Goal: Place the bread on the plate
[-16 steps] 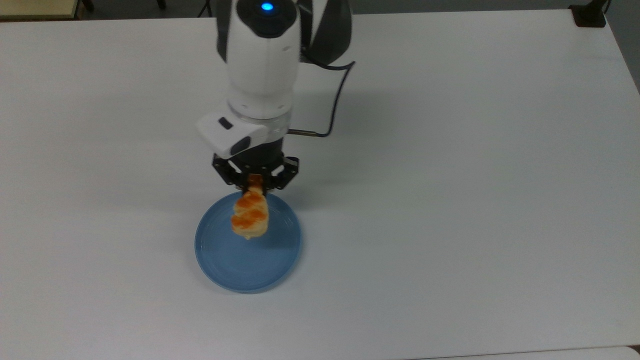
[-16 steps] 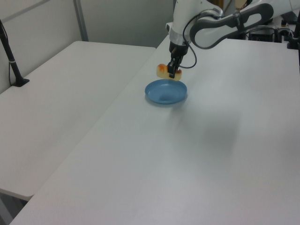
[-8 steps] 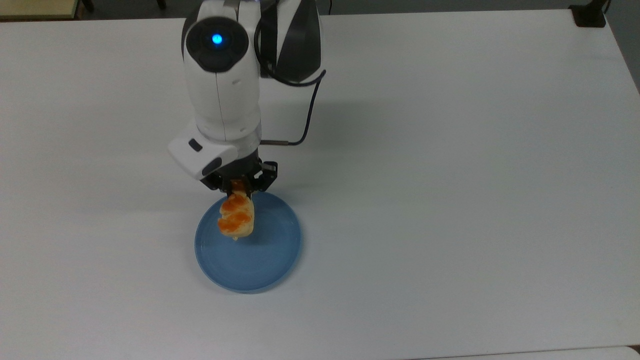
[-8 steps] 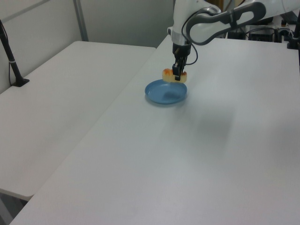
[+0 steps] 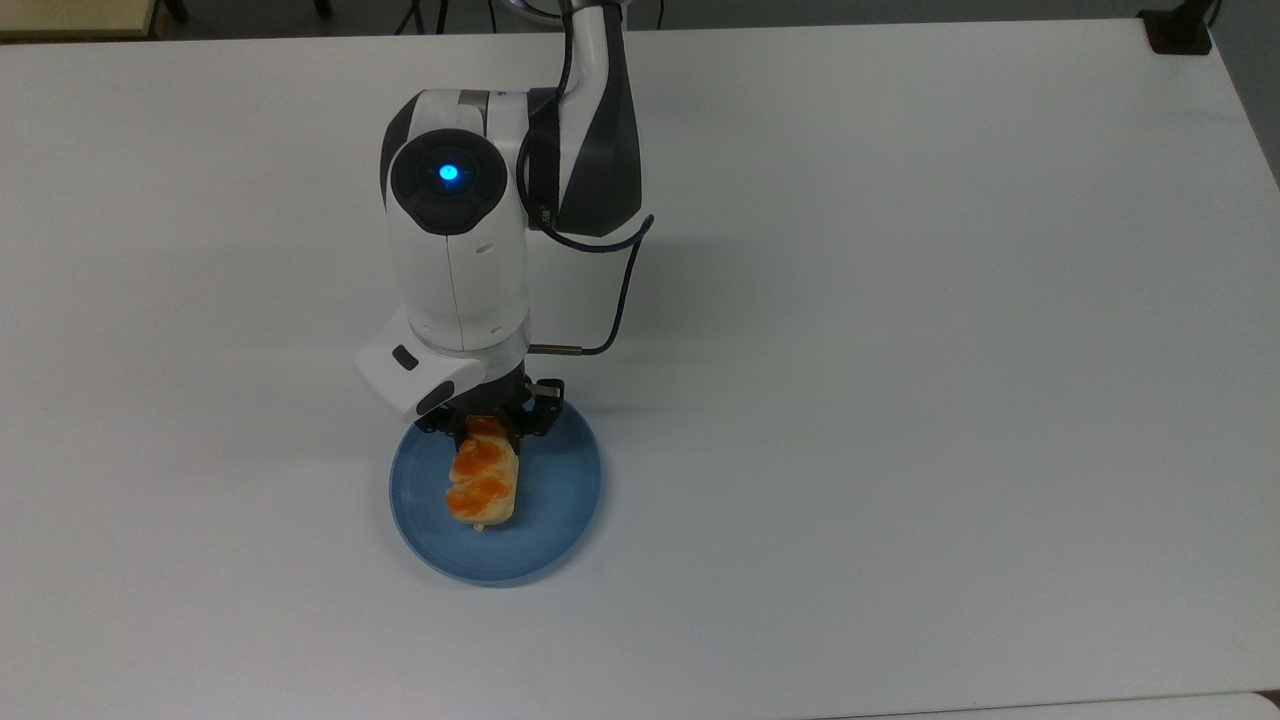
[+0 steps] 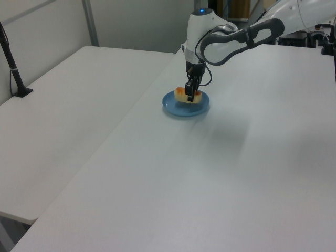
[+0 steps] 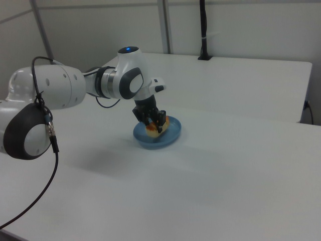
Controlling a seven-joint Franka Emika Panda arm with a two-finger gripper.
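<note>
The blue plate [image 5: 556, 482] lies on the white table, low and left of centre in the top view. The bread [image 5: 482, 485], pale with an orange-brown braided top, lies lengthwise over the plate's middle, very low; whether it touches the plate I cannot tell. My gripper [image 5: 492, 428] points down over the plate's far rim, opening at the loaf's far end. In the left view the gripper [image 6: 191, 95] stands in front of the bread [image 6: 181, 94] above the plate [image 6: 172, 108]. The right view shows the gripper [image 7: 153, 122], bread [image 7: 153, 131] and plate [image 7: 150, 143] the same way.
A black clamp base [image 5: 1180, 30] sits at the table's far right corner in the top view. A black post [image 6: 12, 67] stands on the adjoining table at the left view's left. The arm's cable [image 5: 620, 290] loops beside the wrist.
The gripper has come down and moved over the plate with the bread. The loaf, hanging above the plate's far rim a second ago, now sits low over its middle.
</note>
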